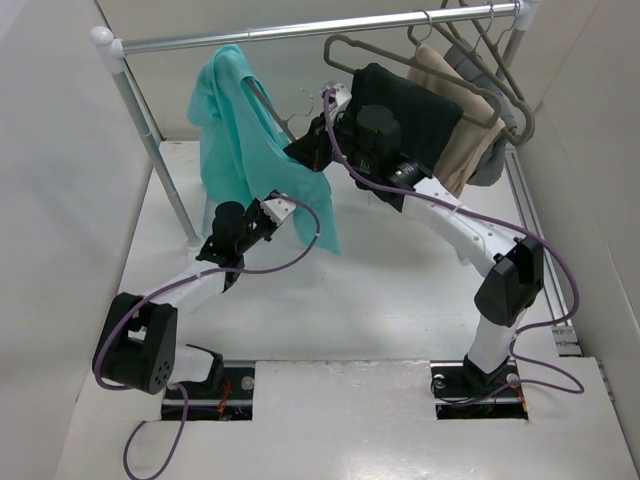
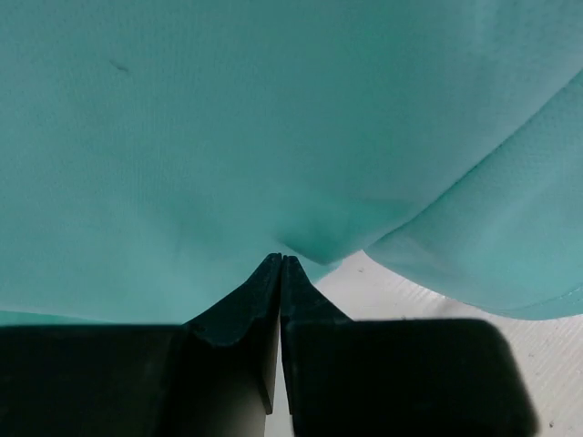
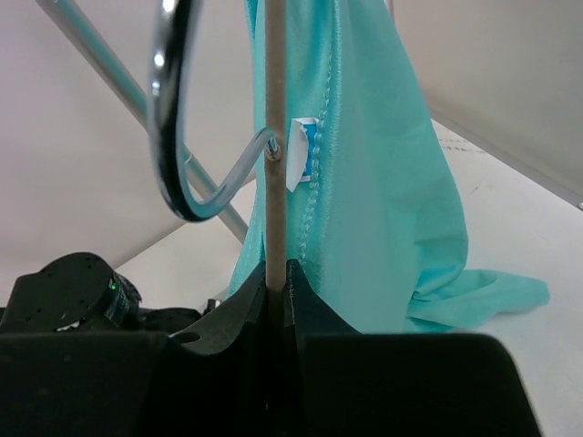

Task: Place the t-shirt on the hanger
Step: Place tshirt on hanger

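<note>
The teal t-shirt [image 1: 232, 130] hangs in folds below the rail, draped on the hanger [image 1: 268, 104]. In the right wrist view the shirt [image 3: 383, 182] shows its white neck label [image 3: 301, 153] beside the hanger's slim taupe bar [image 3: 274, 137] and silver hook [image 3: 169, 118]. My right gripper [image 1: 306, 150] [image 3: 281, 266] is shut on that bar. My left gripper [image 1: 296, 213] [image 2: 281, 259] is shut, its tips meeting on a low fold of the shirt [image 2: 228, 127], which puckers toward them. Most of the hanger is hidden under the cloth.
The metal rail [image 1: 320, 28] runs across the top, and its slanted post [image 1: 150, 130] stands left of the shirt. Other hangers at the right hold a black garment [image 1: 415, 115], a tan one [image 1: 468, 135] and a grey one [image 1: 495, 155]. Walls close in on both sides.
</note>
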You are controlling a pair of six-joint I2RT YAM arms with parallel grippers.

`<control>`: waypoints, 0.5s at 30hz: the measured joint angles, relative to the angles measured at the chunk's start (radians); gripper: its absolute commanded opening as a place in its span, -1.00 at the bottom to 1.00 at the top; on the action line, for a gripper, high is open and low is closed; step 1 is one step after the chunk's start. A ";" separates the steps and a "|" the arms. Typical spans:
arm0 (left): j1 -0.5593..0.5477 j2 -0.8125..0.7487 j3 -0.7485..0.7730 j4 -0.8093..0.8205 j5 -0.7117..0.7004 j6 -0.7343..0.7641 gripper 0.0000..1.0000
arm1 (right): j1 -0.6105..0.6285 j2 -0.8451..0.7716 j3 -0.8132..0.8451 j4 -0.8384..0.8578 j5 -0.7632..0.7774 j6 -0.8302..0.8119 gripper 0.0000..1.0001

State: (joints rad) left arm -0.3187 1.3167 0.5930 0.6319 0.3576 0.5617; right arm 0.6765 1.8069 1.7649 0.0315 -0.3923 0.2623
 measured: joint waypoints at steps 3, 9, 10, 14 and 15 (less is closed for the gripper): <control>0.000 -0.013 0.000 -0.002 0.018 0.033 -1.00 | -0.006 -0.020 -0.016 0.005 0.005 0.000 -1.00; 0.000 -0.172 -0.005 -0.273 0.165 0.253 -1.00 | -0.044 -0.047 -0.053 0.001 0.053 -0.028 -1.00; 0.000 -0.201 -0.004 -0.330 0.193 0.302 -1.00 | -0.049 -0.047 -0.053 -0.006 0.069 -0.040 -1.00; -0.011 -0.265 0.000 -0.609 0.286 0.515 -1.00 | -0.061 -0.047 -0.053 -0.040 0.134 -0.104 -1.00; -0.019 -0.266 0.007 -0.693 0.306 0.575 -1.00 | -0.062 -0.047 -0.052 -0.048 0.145 -0.115 -1.00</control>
State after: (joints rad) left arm -0.3374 1.0512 0.6003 -0.0608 0.6632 1.1366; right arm 0.6147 1.7603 1.7126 -0.0162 -0.2474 0.1474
